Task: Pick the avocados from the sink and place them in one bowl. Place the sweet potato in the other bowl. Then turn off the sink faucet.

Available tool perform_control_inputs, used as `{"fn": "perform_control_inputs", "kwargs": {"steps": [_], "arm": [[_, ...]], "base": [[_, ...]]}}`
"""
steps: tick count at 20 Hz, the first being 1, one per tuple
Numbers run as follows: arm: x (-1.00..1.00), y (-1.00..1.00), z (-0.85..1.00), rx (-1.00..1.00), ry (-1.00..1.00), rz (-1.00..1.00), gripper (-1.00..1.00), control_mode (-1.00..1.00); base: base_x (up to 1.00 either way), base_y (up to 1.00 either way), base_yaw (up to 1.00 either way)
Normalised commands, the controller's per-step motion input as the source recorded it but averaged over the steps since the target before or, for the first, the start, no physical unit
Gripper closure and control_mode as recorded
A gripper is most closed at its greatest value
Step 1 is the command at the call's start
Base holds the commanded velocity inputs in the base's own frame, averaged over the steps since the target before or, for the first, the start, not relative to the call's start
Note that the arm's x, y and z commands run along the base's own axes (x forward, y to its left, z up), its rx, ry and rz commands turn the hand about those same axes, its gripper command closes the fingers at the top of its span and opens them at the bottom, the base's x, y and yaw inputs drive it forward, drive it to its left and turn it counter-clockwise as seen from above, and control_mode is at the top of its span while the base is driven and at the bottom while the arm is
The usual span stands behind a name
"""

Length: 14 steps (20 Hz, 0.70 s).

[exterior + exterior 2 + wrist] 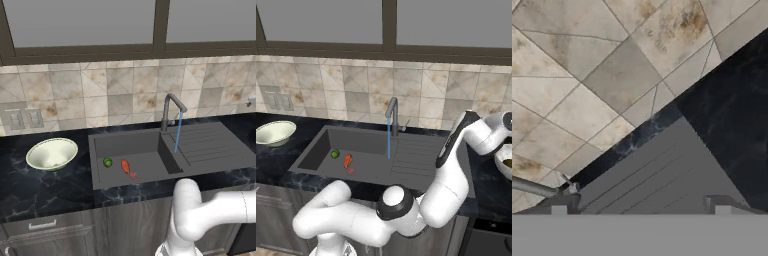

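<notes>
Here, in the sink (pixel 150 165): a green avocado (pixel 107 162) just left of the sweet potato (pixel 125 166), apart from it, with a small red spot (pixel 134 175) close by. Faucet (pixel 170 107) at the back rim, blue stream (pixel 177 132) falling beside the drainboard (pixel 210 142). Cream bowl (pixel 51 153) on the dark counter (pixel 30 190), well left of the sink. Second bowl (pixel 504 160) at the far right, something dark inside, too small to identify. Gripper (pixel 640 209) spread wide, gripping nothing, aimed at drainboard, counter and wall tiles (pixel 587 75).

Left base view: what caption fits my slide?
Green avocado and sweet potato wait in the sink; faucet running.
</notes>
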Motion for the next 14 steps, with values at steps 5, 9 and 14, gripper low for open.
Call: {"fn": "perform_control_inputs", "kwargs": {"steps": [5, 9, 14], "arm": [[-0.56, 1.00, 0.45, -0.26, 0.05, 0.32, -1.00, -1.00], [-0.91, 1.00, 0.05, -0.28, 0.00, 0.30, -1.00, -1.00], [-0.86, 1.00, 0.00, -0.29, 0.00, 0.27, -1.00, -1.00]], "base": [[0.00, 0.00, 0.00], [0.00, 0.00, 0.00], [0.00, 0.00, 0.00]]}}
